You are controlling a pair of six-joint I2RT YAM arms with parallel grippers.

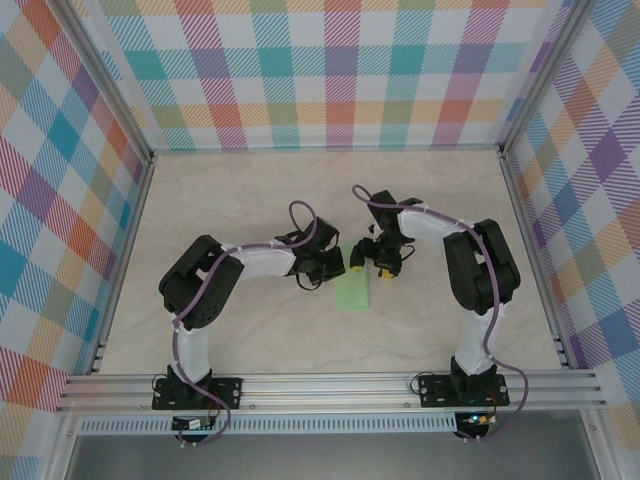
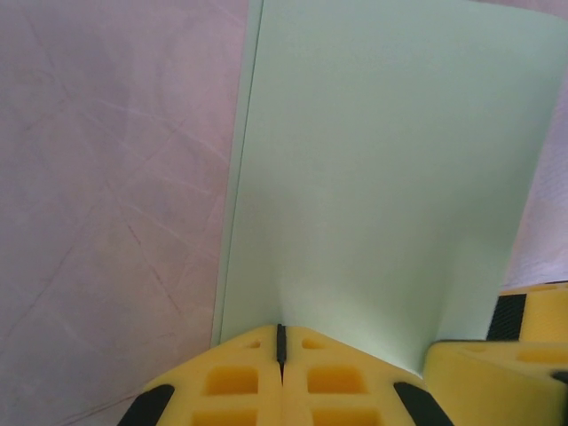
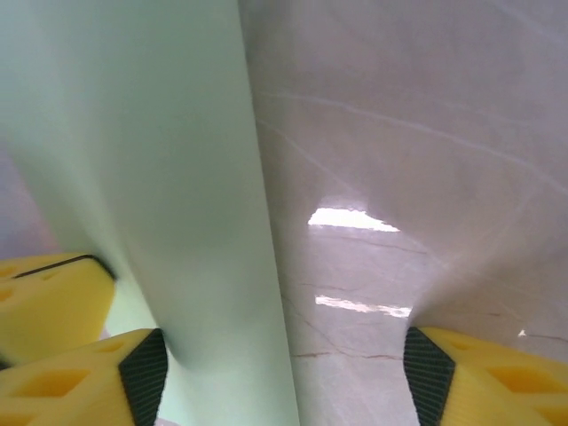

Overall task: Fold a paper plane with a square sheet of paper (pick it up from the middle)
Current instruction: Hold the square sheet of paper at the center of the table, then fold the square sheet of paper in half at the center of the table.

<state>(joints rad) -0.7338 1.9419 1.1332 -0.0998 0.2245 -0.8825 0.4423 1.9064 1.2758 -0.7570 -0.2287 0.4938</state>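
The left arm rises from its base at the near edge of the table (image 1: 250,190), doubles back at a raised elbow on the left side, and stretches its forearm rightward to the middle of the table. The right arm mirrors it: elbow high on the right side, forearm reaching leftward, wrist turned down. A purple cable loops along each arm. The two wrists meet nearly tip to tip at the table's centre.

The left gripper (image 1: 350,263) (image 2: 281,355) is clenched, its yellow fingers (image 2: 235,377) pressed together with only a dark seam between them. The edge of the sheet of paper (image 1: 353,292) (image 2: 382,160) (image 3: 151,160) is pinched in that seam.

The right gripper (image 1: 380,265) (image 3: 284,355) is released, with its yellow fingers (image 3: 484,382) partly open over the edge of the paper. The paper passes just beside its left finger, bending up in a soft curve there, and the other finger is well apart from it.

The pale green sheet, folded to a narrow strip, sits at the middle of the table. One end is at the grippers and the rest runs toward the near edge.
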